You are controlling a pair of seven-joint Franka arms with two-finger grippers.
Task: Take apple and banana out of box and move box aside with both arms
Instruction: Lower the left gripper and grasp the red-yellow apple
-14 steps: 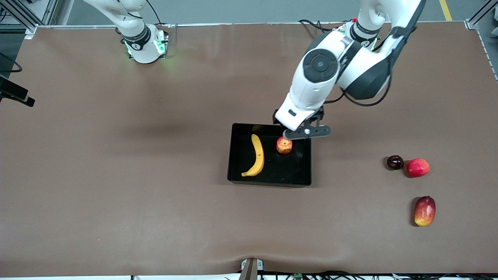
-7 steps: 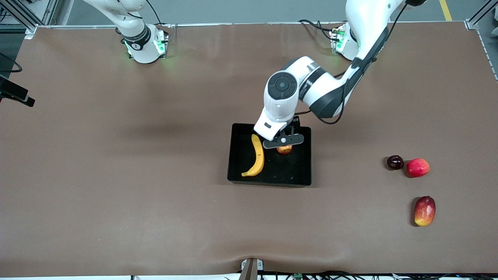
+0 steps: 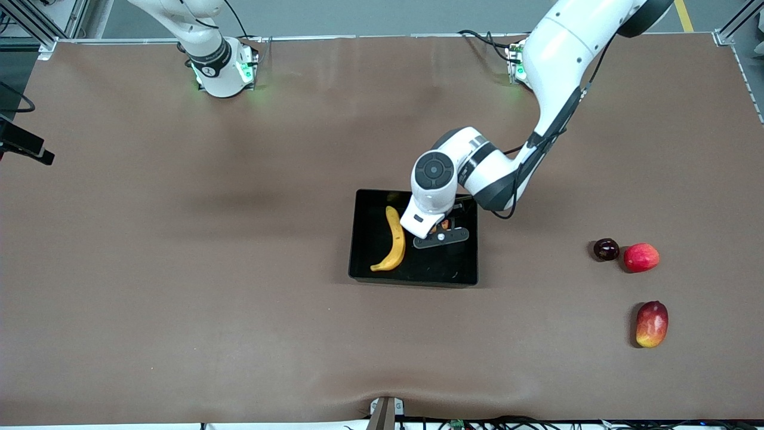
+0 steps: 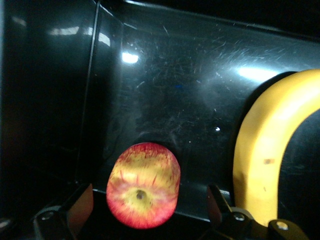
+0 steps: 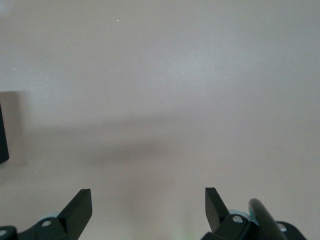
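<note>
The black box [image 3: 412,276] lies mid-table. The yellow banana [image 3: 394,239] lies in it, on the side toward the right arm's end. The red-and-yellow apple [image 3: 445,225] sits beside the banana in the box, mostly hidden under the left hand. My left gripper [image 3: 442,234] is coming down over the box, open, with the apple [image 4: 143,192] below its fingers [image 4: 82,206] but untouched. The banana [image 4: 267,155] and the box floor [image 4: 175,90] show in the left wrist view. My right gripper [image 5: 148,205] is open and empty over bare table, at the left edge of the front view; that arm waits.
Toward the left arm's end of the table lie a dark round fruit [image 3: 606,249], a pinkish-red round fruit [image 3: 641,257] beside it, and a red-and-yellow mango [image 3: 651,323] nearer the front camera. A corner of the box [image 5: 2,137] shows in the right wrist view.
The left arm has come down, so its open gripper now is just above the apple. The fruits and the right arm have not moved.
</note>
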